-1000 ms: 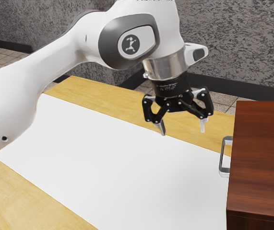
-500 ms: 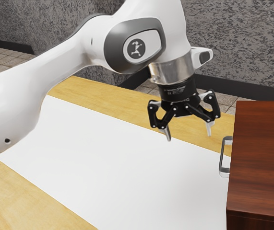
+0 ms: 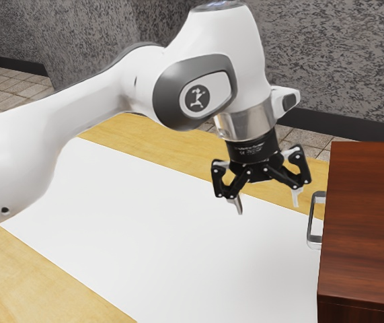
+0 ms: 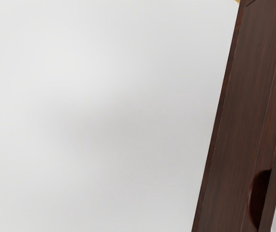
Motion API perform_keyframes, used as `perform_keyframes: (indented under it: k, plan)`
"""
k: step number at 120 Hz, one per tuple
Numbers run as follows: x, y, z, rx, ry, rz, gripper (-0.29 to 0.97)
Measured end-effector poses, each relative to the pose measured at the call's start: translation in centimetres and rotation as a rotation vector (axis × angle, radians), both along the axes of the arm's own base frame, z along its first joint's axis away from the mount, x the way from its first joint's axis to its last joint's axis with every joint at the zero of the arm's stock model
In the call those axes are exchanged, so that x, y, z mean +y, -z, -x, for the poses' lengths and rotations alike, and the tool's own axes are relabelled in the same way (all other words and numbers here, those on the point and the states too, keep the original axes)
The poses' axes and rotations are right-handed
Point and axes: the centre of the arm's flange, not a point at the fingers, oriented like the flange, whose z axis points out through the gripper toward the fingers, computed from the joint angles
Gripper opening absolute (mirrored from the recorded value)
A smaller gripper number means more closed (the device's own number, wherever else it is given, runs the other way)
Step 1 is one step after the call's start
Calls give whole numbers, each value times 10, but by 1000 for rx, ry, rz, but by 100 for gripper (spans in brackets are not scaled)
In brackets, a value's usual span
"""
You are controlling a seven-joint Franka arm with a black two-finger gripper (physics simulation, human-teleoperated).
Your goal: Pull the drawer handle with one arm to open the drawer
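While the fingers (image 3: 237,202) stand spread wide and grasp nothing, the gripper (image 3: 267,205) in the exterior view has sunk lower and drawn closer to the drawer (image 3: 366,222) than it was a second ago, when it hung higher and farther off. The finger nearer the drawer now hangs just beside the silver handle (image 3: 315,221), about level with its upper end and apart from it. That handle stands upright on the drawer's front, the side facing the arm (image 3: 111,128), and nothing suggests the drawer has been drawn out yet. Under the gripper lies a white sheet (image 3: 144,229) spread over the wooden bench (image 3: 37,282).

Seen from the wrist, the drawer's front (image 4: 234,145) is a dark brown panel rising beside the white sheet (image 4: 89,116), with a rounded dark hollow (image 4: 259,198) in it.

By my reading the approach is nearly done. What remains is to bring the fingers around the handle's bar, clench them, and pull away from the drawer.
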Motion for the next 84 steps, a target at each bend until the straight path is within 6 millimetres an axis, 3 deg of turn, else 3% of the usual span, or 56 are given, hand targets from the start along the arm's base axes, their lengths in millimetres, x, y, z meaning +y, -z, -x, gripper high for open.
perform_keyframes:
  k: [24,84]
  plan:
    - [-10,4,-2,-54,-3,29,68]
    - [-12,20,2,-77,25,83,68]
